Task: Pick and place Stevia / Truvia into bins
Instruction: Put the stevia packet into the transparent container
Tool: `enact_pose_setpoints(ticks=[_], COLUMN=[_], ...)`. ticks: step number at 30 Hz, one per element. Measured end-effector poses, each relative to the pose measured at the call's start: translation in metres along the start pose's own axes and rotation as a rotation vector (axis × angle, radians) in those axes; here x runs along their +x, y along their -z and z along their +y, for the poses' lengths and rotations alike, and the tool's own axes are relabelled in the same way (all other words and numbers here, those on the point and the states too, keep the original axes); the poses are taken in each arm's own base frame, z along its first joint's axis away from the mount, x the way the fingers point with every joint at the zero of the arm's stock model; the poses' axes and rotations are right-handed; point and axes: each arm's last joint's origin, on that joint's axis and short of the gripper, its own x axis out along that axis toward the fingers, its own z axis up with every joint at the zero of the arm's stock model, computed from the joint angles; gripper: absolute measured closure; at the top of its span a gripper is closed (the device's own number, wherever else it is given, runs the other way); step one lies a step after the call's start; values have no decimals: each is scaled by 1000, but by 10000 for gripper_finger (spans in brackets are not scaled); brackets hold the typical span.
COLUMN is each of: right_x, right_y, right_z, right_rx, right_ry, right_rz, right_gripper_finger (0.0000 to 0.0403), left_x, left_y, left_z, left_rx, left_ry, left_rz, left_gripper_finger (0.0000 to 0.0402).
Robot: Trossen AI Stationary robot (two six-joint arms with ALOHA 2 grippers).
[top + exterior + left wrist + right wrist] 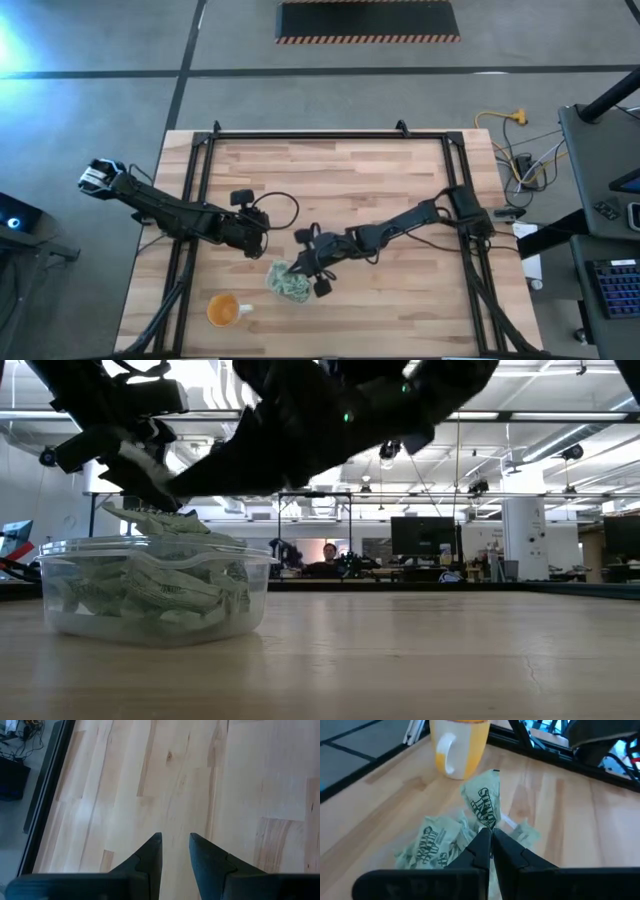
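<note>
Currently right fingers (491, 840) pinch 1 packet (482, 805) (light, floppy paper; grip its edge) at the tub's (60, 575) 12 o'clock; left fingers (175, 851) spread slightly.

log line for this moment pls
right gripper: shut on packet above tub | left gripper: open, empty, waiting

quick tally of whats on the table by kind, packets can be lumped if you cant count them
clear tub: 1
orange cup: 1
sweetener packets: too many and too heaped to count; a pile in the tub, plus 1 packet pinched in the right gripper above the pile
robot arms: 2; the left gripper is over bare wood, holding nothing
total: 4 countable things, plus the packets
</note>
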Motion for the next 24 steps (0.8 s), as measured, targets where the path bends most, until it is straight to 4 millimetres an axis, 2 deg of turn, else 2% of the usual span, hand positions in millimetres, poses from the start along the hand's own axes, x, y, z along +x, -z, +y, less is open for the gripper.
enact_pose_setpoints(ticks=[5,11,19,24], right_x=[16,17,18,17], right_y=[12,3,6,6], right_z=[0,0,1,3], right_rx=[1,39,77,78], right_ry=[-5,-36,-84,-137], right_rz=[1,1,23,22], right_gripper_finger=[394,394,393,362], left_x=[0,0,0,0], left_y=[0,0,1,1], left_z=[0,0,0,-1], left_rx=[0,1,1,0], left_ry=[1,3,8,10], left_rz=[0,1,4,4], left_gripper_finger=[320,320,320,320])
